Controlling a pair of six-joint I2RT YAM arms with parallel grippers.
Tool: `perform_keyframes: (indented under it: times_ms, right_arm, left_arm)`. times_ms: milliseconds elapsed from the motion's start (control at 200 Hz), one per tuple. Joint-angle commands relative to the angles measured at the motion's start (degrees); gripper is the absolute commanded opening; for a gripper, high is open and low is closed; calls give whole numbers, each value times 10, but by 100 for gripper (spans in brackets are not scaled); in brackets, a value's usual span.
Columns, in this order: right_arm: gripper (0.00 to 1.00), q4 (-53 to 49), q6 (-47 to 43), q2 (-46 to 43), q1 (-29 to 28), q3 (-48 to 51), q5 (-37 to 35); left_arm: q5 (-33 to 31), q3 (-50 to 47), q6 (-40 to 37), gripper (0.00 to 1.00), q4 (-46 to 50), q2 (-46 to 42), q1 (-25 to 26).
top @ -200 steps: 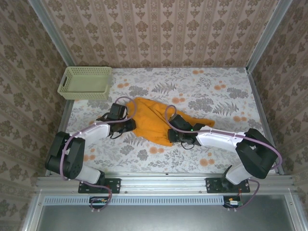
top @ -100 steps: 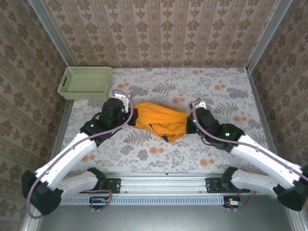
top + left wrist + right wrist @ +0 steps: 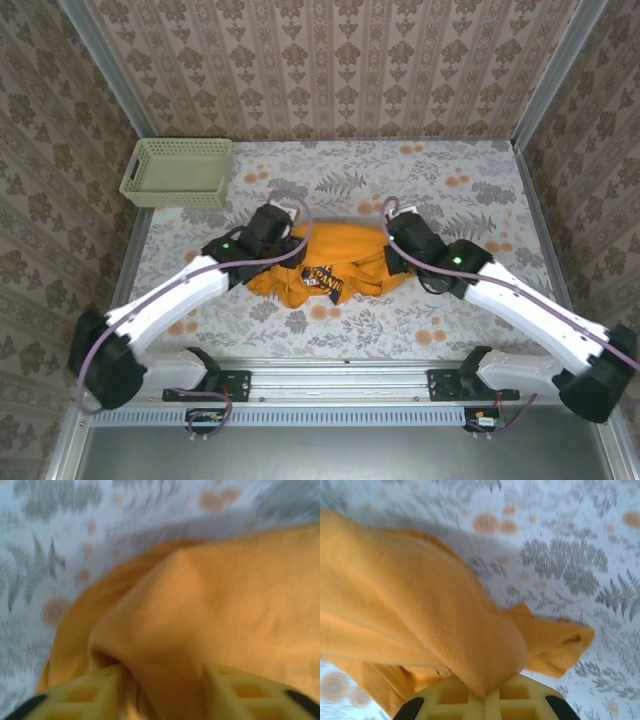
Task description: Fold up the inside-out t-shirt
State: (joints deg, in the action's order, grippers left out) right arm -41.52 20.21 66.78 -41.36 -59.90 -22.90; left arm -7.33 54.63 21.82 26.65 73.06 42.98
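The inside-out t-shirt (image 3: 340, 245) hangs bunched between my two grippers over the middle of the table, with dark blue and white lettering (image 3: 325, 280) showing on its near lower fold. My left gripper (image 3: 298, 242) is at the shirt's left end. In the left wrist view its yellow fingers (image 3: 80, 695) stand apart with a thick orange fold (image 3: 210, 610) lying between them. My right gripper (image 3: 392, 248) is at the shirt's right end. In the right wrist view that gripper (image 3: 485, 695) is shut, pinching the orange cloth (image 3: 410, 605), and a sleeve (image 3: 555, 645) dangles beyond it.
A pale green mesh basket (image 3: 178, 172) stands at the far left corner of the floral tablecloth (image 3: 470, 185). Patterned walls close in the table on three sides. The arm bases and a metal rail (image 3: 340, 385) run along the near edge.
Both grippers have carried the shirt up and toward each other, bunching it. The lettering has come into view. The left fingers, pinched before, now stand apart.
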Motion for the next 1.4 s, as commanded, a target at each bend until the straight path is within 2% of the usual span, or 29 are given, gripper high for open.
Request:
perform_keyframes:
  times_ms: [0,140,295,590,680,740,880,1000,1125,1270,1395]
  right_arm:
    - [0,14,-20,37,22,-18,33]
    - [0,22,-26,79,31,-63,52]
    - [0,45,-26,70,32,-85,108]
    - [0,45,1,-13,31,-81,196]
    - [0,33,1,-32,31,-83,200]
    - [0,26,1,-42,31,-79,199]
    - [0,17,2,-50,31,-54,168]
    - [0,-4,0,-42,31,-39,112]
    - [0,-21,-10,-23,31,-43,54]
    - [0,-36,-36,-29,31,-59,33]
    - [0,-43,-62,-75,31,-57,69]
  left_arm:
    - [-50,18,7,55,38,9,0]
    - [-37,-6,-23,68,-30,-16,41]
    - [4,-41,-64,86,-118,-10,66]
    - [41,-75,-96,97,-251,49,66]
    - [23,-79,-96,97,-269,57,66]
    - [-4,-72,-92,90,-265,64,65]
    - [-30,-58,-80,54,-259,59,52]
    - [-19,-58,-80,25,-263,40,51]
    - [31,-65,-78,0,-263,15,51]
    - [94,-88,-74,0,-258,-56,71]
    - [145,-113,-72,0,-238,-131,95]
